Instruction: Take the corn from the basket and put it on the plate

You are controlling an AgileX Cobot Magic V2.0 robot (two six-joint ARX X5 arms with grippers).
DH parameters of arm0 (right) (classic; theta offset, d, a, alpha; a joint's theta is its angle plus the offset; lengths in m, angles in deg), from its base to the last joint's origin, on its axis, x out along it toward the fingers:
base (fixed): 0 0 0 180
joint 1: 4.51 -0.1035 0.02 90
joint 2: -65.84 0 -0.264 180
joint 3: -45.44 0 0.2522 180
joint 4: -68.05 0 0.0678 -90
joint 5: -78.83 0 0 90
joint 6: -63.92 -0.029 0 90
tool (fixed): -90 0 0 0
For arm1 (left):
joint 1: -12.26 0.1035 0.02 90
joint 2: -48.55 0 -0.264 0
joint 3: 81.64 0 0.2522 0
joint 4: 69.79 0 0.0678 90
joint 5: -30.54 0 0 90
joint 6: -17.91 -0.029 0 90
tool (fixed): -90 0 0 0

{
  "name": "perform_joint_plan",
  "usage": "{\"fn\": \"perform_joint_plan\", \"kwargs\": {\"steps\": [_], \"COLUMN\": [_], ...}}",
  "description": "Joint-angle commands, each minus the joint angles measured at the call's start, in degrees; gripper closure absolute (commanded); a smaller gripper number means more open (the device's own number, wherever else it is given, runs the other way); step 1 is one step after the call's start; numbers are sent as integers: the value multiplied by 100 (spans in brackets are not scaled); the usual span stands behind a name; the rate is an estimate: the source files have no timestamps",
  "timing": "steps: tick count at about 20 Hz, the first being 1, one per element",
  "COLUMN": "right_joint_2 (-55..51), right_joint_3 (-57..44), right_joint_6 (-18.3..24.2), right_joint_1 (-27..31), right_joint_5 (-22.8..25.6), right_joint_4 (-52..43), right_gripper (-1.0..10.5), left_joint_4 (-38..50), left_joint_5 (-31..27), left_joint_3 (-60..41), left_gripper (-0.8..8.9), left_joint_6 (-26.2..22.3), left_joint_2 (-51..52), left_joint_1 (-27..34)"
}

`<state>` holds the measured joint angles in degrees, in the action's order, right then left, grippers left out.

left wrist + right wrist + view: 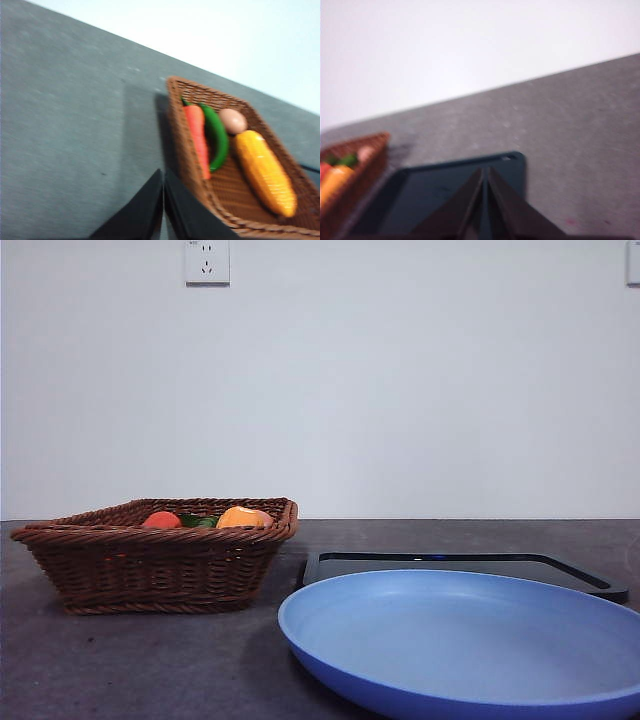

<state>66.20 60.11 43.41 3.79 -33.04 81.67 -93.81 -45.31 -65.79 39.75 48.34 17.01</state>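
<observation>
The corn [265, 172] lies inside the brown wicker basket [200, 165], a ridged orange-yellow cob beside an egg-like tan item. In the front view its top [243, 517] peeks over the basket rim [150, 535]. The blue plate [470, 640] sits near and large at the lower right. My left gripper [163, 175] is shut, hovering above the table just outside the basket's side. My right gripper [485, 172] is shut above the black tray. Neither arm shows in the front view.
A red carrot-like item [198, 137] and a green pepper [217, 135] lie in the basket next to the corn. A flat black tray [460, 565] rests behind the plate. A wall with a socket [207, 262] stands behind the table.
</observation>
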Motion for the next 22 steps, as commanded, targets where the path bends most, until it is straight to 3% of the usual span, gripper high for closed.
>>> {"fn": "perform_joint_plan", "kwargs": {"steps": [1, 6, 11, 16, 22], "right_joint_2": [-13, 39, 492, 1294, 2420], "right_joint_3": [181, 914, 1888, 2817, 3716], "right_joint_6": [-654, -592, -76, 560, 1425], "right_joint_1": [2, 4, 4, 2, 0], "right_joint_5": [-20, 9, 92, 72, -385], "right_joint_4": [42, 619, 1384, 2317, 3604], "right_gripper": [945, 945, 945, 945, 945], "left_joint_4": [-37, -153, -562, -1145, -2378], "left_joint_5": [291, 662, 719, 1121, 1735], "left_joint_3": [116, 518, 1187, 2006, 2997], "left_gripper": [806, 806, 806, 806, 806], "left_joint_6": [535, 911, 896, 485, -525], "left_joint_2": [4, -37, -254, -828, -1799], "left_joint_1": [11, 11, 11, 11, 11]}}
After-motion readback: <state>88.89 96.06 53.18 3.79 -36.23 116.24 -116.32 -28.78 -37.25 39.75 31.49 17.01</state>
